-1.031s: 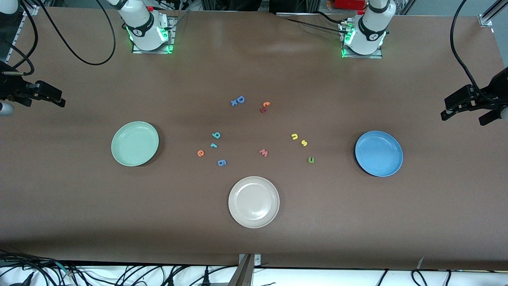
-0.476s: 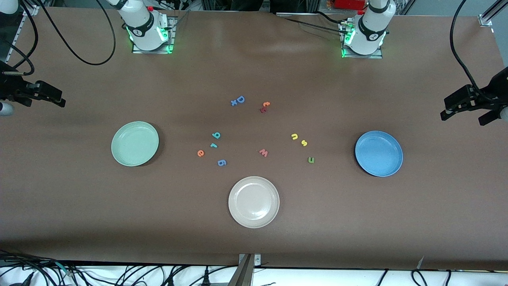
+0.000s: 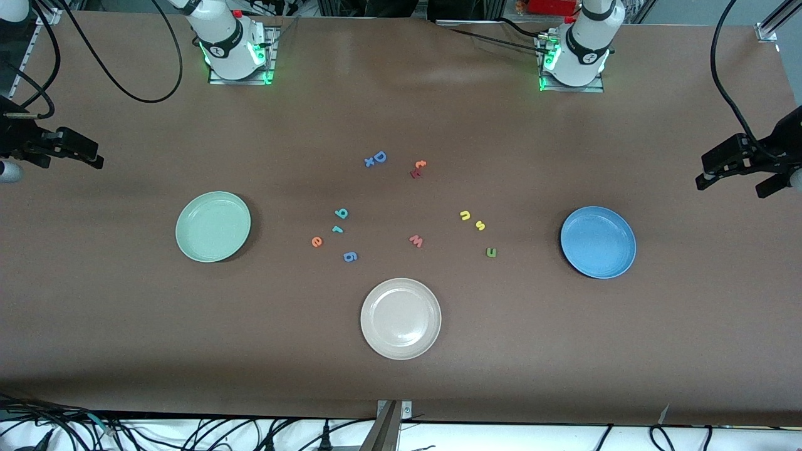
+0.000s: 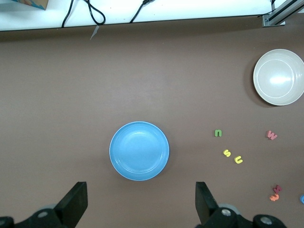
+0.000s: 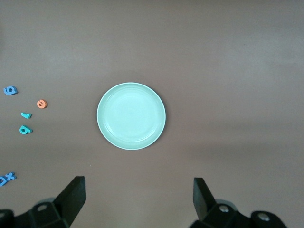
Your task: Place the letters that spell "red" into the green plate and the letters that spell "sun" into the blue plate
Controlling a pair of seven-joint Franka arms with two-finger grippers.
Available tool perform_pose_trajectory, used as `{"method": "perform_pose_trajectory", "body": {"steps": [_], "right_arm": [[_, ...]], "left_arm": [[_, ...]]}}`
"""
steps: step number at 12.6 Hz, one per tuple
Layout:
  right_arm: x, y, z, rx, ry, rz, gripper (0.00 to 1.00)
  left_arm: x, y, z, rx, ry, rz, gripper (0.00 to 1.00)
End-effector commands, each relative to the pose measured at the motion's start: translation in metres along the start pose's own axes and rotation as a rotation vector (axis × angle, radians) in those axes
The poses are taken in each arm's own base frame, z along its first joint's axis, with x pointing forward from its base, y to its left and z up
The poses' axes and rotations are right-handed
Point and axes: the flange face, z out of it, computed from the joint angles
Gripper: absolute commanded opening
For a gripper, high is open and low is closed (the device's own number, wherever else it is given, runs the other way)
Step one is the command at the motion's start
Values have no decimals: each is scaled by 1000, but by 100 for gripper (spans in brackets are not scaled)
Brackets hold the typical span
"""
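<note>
The green plate (image 3: 213,226) (image 5: 131,116) lies toward the right arm's end, the blue plate (image 3: 598,242) (image 4: 139,150) toward the left arm's end. Between them, an orange "e" (image 3: 317,241), teal "d" (image 3: 341,213) and teal "r" (image 3: 338,229) lie nearer the green plate. A yellow "s" (image 3: 480,225), yellow "u" (image 3: 465,215) and green "n" (image 3: 491,252) lie nearer the blue plate. My right gripper (image 3: 94,158) (image 5: 137,194) hangs open and empty over its table end. My left gripper (image 3: 730,181) (image 4: 140,202) hangs open and empty over the other end.
A cream-white plate (image 3: 401,318) sits nearest the front camera, mid-table. A blue "g" (image 3: 351,256), pinkish "w" (image 3: 416,240), blue "D" (image 3: 379,156) with a small "x", and red-orange letters (image 3: 418,168) lie among the others. Cables run along the table edges.
</note>
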Motion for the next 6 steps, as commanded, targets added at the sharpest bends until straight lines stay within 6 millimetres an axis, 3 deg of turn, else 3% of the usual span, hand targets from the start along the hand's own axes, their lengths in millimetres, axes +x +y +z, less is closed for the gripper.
{"method": "perform_pose_trajectory", "body": {"steps": [1,6], "right_arm": [[-1,-1,-6,-9,1,-16,100],[-1,-1,-6,-11,1,-17,100]], "left_arm": [[0,0,-6,22,8,-3,100],[0,-3,-7,25,10,-8,100]]}}
